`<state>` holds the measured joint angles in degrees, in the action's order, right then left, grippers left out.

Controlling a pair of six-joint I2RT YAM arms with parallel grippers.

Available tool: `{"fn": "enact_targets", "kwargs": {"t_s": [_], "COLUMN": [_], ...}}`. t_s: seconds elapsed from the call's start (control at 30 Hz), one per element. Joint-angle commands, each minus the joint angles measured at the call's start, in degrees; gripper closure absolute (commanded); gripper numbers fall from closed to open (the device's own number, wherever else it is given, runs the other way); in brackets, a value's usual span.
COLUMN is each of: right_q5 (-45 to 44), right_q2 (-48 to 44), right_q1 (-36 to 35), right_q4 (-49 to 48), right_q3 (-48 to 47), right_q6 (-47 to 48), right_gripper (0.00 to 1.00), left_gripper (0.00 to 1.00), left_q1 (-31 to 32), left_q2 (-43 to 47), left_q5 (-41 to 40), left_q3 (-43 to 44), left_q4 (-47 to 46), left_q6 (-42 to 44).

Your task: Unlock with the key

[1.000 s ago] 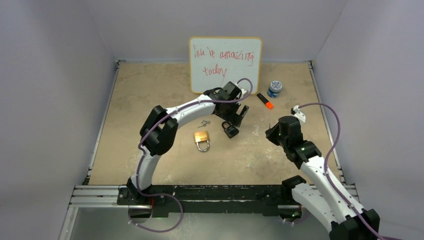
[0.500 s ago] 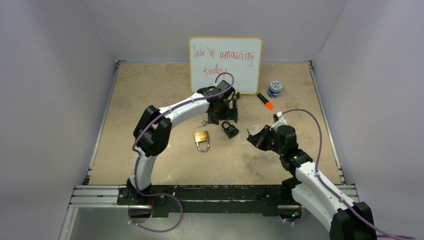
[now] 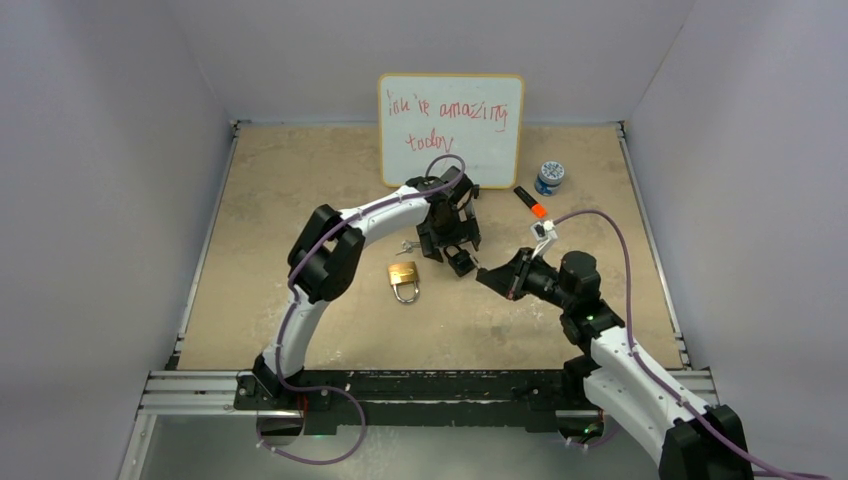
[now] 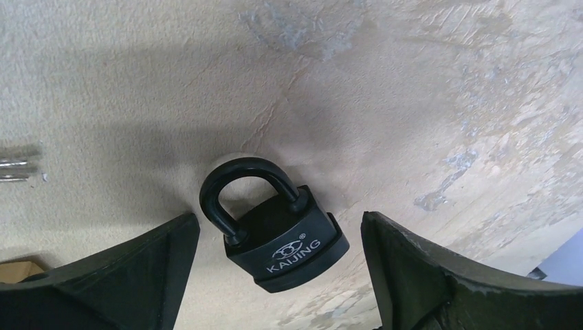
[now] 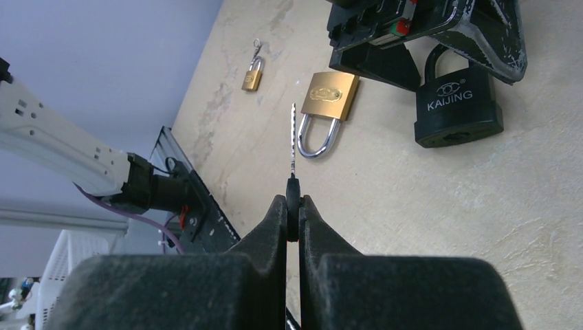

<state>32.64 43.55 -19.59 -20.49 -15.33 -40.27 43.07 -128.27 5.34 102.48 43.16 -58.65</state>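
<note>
A black KAIJING padlock (image 4: 278,230) lies flat on the table, also seen from above (image 3: 461,262) and in the right wrist view (image 5: 455,103). My left gripper (image 3: 451,247) is open and hangs over it, with one finger (image 4: 124,275) on each side, not touching. My right gripper (image 3: 490,279) is shut on a key (image 5: 293,148), whose black head sits between the fingertips (image 5: 275,220) and whose blade points forward. It is a little to the right of the black padlock.
A brass padlock (image 3: 404,279) lies left of the black one, also in the right wrist view (image 5: 326,110). A small brass padlock (image 5: 251,75) and loose keys (image 3: 405,246) lie near. A whiteboard (image 3: 450,125), an orange marker (image 3: 531,203) and a blue-capped jar (image 3: 549,178) stand behind.
My left gripper has come down over the black padlock. My right gripper has swung left toward the padlock, holding the key.
</note>
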Motion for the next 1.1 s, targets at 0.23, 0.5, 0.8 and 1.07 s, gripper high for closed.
{"fn": "enact_targets", "kwargs": {"t_s": [0.23, 0.5, 0.8, 1.07], "right_q5": [-1.44, -3.64, -5.28, -2.12], "right_q2": [-0.48, 0.44, 2.53, 8.06], "right_q1": [-0.18, -0.13, -0.14, -0.17], "right_q4": [2.27, 4.72, 4.23, -1.76], "right_q3": [0.09, -0.10, 0.13, 0.24], "right_q6": [4.35, 6.11, 6.43, 5.05], "right_gripper": [1.00, 1.00, 1.00, 1.00], "left_gripper": [0.13, 0.33, 0.58, 0.73], "left_q1": [0.62, 2.53, 2.58, 2.04], "left_q2": [-2.47, -2.85, -4.93, -2.55], "left_q5": [-0.30, -2.87, -9.19, -20.57], "left_q3": [-1.05, -1.12, 5.55, 15.69], "left_q4": [2.89, 4.31, 10.72, 22.36], "left_q6": [-6.34, -6.90, 3.13, 10.22]}}
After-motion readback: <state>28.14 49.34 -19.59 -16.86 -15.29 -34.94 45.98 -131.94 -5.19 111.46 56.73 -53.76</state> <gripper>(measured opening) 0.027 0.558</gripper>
